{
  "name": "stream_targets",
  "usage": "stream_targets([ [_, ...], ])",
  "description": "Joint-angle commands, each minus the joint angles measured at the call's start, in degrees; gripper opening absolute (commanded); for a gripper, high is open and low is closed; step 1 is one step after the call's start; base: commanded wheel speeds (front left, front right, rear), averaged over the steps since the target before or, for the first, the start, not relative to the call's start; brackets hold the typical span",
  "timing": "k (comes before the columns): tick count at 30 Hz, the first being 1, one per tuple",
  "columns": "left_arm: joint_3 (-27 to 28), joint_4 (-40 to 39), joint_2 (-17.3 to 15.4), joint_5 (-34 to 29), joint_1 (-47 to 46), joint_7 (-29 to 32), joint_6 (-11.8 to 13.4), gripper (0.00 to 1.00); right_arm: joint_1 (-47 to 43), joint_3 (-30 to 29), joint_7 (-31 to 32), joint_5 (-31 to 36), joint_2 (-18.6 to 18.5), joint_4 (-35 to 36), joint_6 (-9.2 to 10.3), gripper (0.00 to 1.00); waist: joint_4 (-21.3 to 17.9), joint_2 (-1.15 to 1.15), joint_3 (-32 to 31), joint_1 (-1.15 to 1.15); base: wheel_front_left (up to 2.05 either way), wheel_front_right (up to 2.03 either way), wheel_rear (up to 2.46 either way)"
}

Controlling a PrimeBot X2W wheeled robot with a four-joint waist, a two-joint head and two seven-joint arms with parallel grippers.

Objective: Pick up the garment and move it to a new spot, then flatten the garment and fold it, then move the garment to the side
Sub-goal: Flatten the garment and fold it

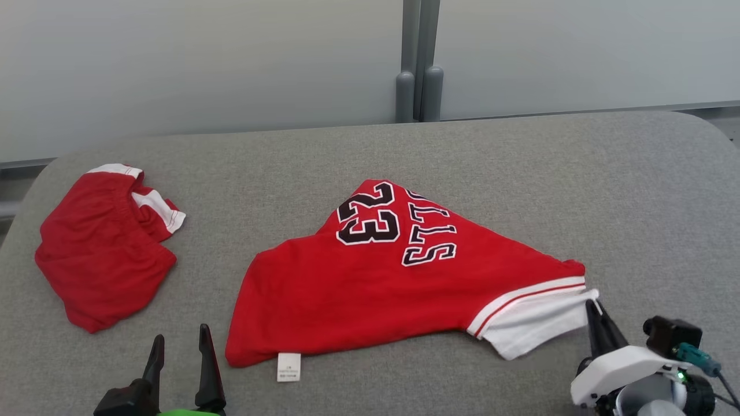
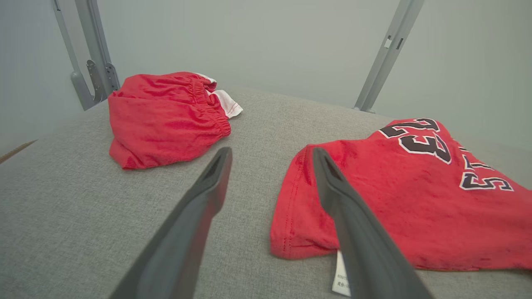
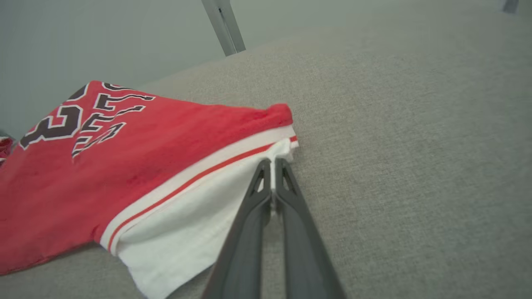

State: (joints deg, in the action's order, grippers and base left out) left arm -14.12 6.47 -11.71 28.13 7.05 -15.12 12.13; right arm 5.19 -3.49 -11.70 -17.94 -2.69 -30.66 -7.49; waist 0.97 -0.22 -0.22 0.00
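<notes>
Right gripper [image 3: 272,164] pinches the one jersey's [image 1: 393,289] white edge, lower right; left gripper [image 1: 180,335] gapes empty. One shorts [image 1: 98,248] upper left, table [image 1: 578,173] roomy upper right.

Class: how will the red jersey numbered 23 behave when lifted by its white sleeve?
The red number-23 jersey lies rumpled, so it will probably droop limply from the right hand. Thin cloth suggests lightness.

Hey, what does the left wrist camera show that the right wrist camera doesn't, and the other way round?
Left wrist view adds: the red shorts in full, a white label and the open left gripper. Right wrist view adds: the right gripper shut on the corner of the white trim. Both: the red 23 jersey, which carries label and trim, on the grey table.
</notes>
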Motion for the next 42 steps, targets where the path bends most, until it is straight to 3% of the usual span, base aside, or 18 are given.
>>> stream_targets([
  [1, -0.03, 0.12, -0.09, 0.06, 0.57, 0.09, -0.08, 1.00, -0.07, -1.26, -0.18, 0.72, -0.26, 2.86, 0.00, 0.00, -0.45, 0.22, -0.39, 0.00, 0.00, 0.00, 0.00],
  [8, -0.79, -0.07, 0.23, 0.31, 1.02, 0.19, -0.07, 1.00, -5.47, -5.39, 5.01, 2.42, -0.27, 14.61, 0.00, 0.00, -1.16, 0.22, -0.73, 0.00, 0.00, 0.00, 0.00],
  [14, -2.47, 0.67, 0.75, 0.77, 1.38, 1.46, -1.13, 1.00, -9.85, -8.23, 8.41, 3.32, -0.27, 19.55, 0.00, 0.00, -1.62, 0.22, -0.48, 0.00, 0.00, 0.00, 0.00],
  [29, -6.37, 12.24, 5.36, 8.16, -2.07, 10.22, -5.71, 1.00, -9.09, -9.72, 9.26, 4.88, -0.25, 19.21, 0.00, 0.00, -2.41, 0.22, 0.11, 0.00, 0.00, 0.00, 0.00],
  [42, -7.05, 24.25, 7.16, 10.16, -9.53, 8.94, -8.30, 1.00, -7.28, -7.62, 9.20, 4.76, -0.24, 18.81, 0.00, 0.00, -4.18, 0.22, 1.25, 0.00, 0.00, 0.00, 0.00],
])
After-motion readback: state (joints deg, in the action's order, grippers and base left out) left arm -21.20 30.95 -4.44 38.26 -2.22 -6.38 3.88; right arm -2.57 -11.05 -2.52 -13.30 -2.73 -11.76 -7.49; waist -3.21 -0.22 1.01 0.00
